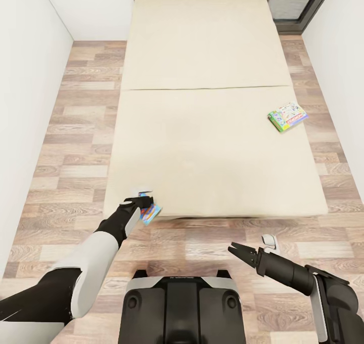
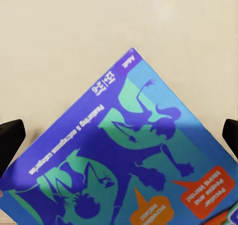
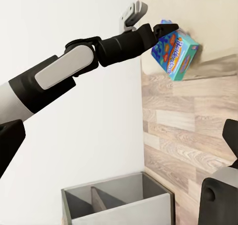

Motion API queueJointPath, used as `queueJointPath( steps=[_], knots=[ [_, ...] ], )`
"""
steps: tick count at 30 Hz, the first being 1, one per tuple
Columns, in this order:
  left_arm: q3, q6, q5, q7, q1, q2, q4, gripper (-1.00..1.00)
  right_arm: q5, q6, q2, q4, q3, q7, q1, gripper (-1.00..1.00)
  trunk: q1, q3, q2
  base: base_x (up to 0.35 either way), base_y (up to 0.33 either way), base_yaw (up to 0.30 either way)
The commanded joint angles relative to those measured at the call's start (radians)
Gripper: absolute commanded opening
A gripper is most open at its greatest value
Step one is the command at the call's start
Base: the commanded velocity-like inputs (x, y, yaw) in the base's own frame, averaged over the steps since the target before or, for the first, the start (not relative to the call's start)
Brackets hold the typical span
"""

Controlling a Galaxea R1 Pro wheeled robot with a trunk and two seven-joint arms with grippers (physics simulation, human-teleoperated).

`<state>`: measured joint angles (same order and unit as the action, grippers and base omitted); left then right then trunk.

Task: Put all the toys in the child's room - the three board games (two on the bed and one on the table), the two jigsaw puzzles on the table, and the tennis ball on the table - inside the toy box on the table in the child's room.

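Left gripper (image 1: 144, 203) fingers open above blue board game (image 1: 150, 213) at bed (image 1: 212, 146) corner; right gripper (image 1: 237, 249) fingers apart.

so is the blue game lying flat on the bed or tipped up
Lying flat: the blue game rests on the bed corner, under the open left gripper.

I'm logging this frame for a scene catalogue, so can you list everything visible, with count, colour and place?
bed: one, beige mattress, dark headboard, centre of room
blue board game: one, blue with orange, at the bed's near left corner, under the left gripper
green-edged board game: one, white busy cover, on the bed's right side
floor: wood planks around the bed
grey bin: one, divided, right wrist view
left gripper: black, open over the blue game
right gripper: black, open, holding nothing, over the floor
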<state>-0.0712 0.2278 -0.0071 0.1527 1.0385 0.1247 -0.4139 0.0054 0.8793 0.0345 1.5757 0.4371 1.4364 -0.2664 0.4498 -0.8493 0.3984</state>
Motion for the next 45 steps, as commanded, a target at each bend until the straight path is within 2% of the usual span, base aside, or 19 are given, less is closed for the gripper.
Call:
queueJointPath(
  steps=[1, 25, 35, 45],
  knots=[
    [-0.006, 0.005, -0.001, 0.001, 0.000, 0.001, -0.002, 1.00, 0.001, 0.010, 0.001, 0.000, 0.002, 0.004, -0.001, 1.00, 0.000, -0.001, 0.002, -0.189, 0.000, 0.000],
    [-0.007, 0.005, 0.002, -0.001, 0.000, 0.000, -0.002, 1.00, 0.001, 0.010, 0.004, 0.001, 0.002, 0.005, -0.001, 1.00, 0.000, -0.001, 0.002, -0.019, 0.000, 0.000],
    [-0.019, 0.006, 0.004, -0.002, 0.000, -0.003, -0.016, 1.00, 0.001, -0.007, 0.004, 0.001, 0.002, 0.004, -0.001, 1.00, 0.000, -0.001, 0.002, 0.000, 0.000, 0.000],
    [-0.027, 0.020, 0.013, 0.002, -0.001, -0.036, -0.122, 1.00, 0.001, -0.025, 0.003, 0.000, 0.002, 0.004, -0.001, 1.00, 0.000, -0.001, 0.002, 0.000, 0.000, 0.000]
  ],
)
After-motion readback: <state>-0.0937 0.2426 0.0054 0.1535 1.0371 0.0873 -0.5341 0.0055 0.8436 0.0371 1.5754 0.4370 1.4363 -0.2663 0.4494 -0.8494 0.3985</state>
